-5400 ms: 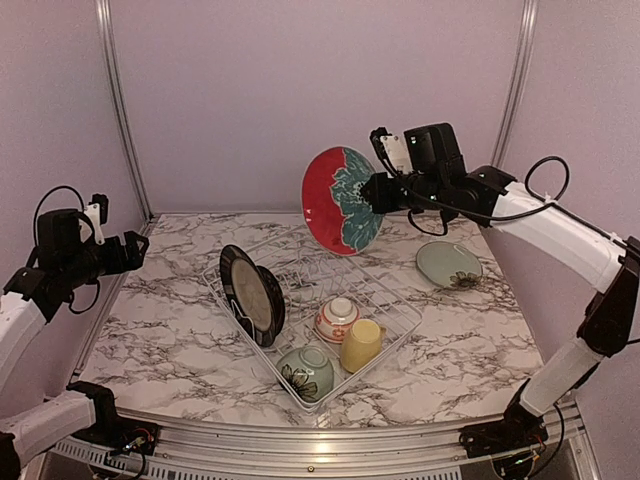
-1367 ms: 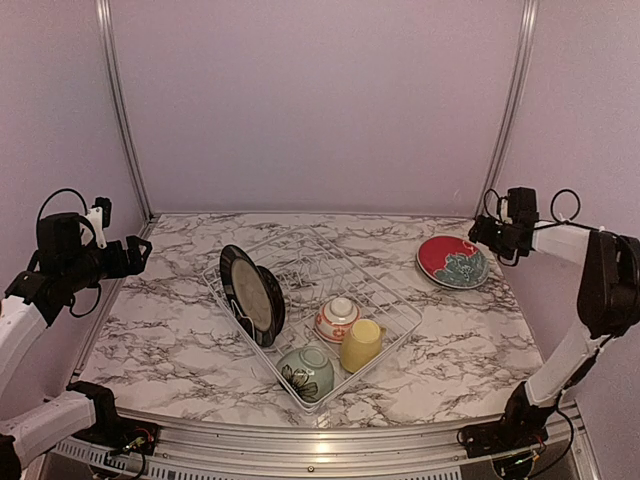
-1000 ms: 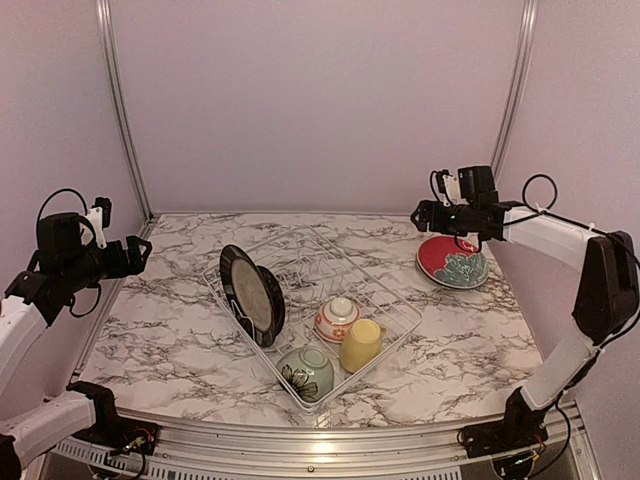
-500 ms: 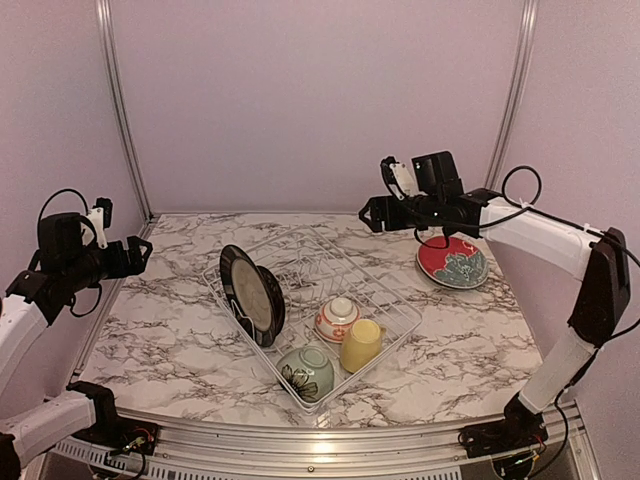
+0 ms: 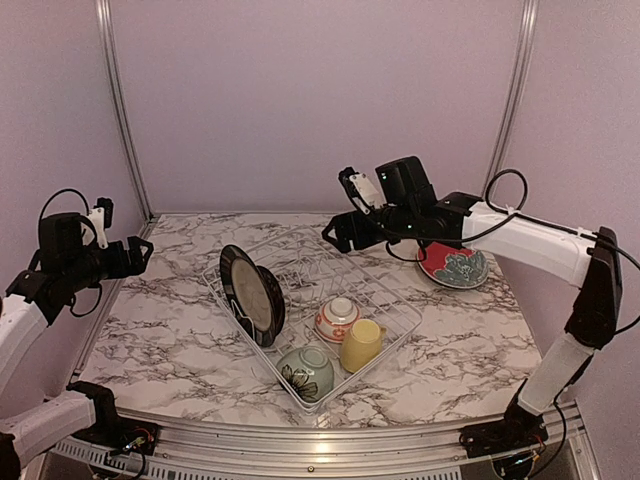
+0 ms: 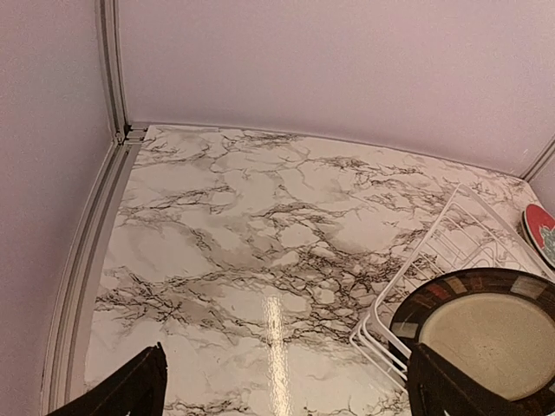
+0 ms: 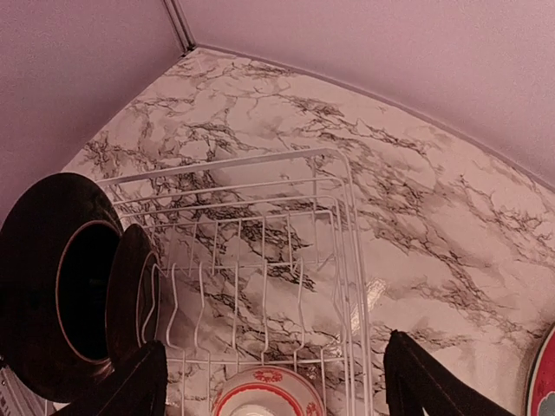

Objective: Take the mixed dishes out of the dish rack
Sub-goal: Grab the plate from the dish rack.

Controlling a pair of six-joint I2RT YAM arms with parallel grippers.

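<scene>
Right gripper above far end of dish rack
Jaws spread wide, empty; left gripper likewise; red-and-teal plate lies right.

Leftward, black-rimmed plates upright in dish rack.

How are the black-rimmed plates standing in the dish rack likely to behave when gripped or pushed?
The black-rimmed plates stand on edge in the dish rack, so a sideways push would probably tip them. Being round, they might roll once free of the wires. They look like glossy ceramic: likely stiff, slippery, breakable.
</scene>
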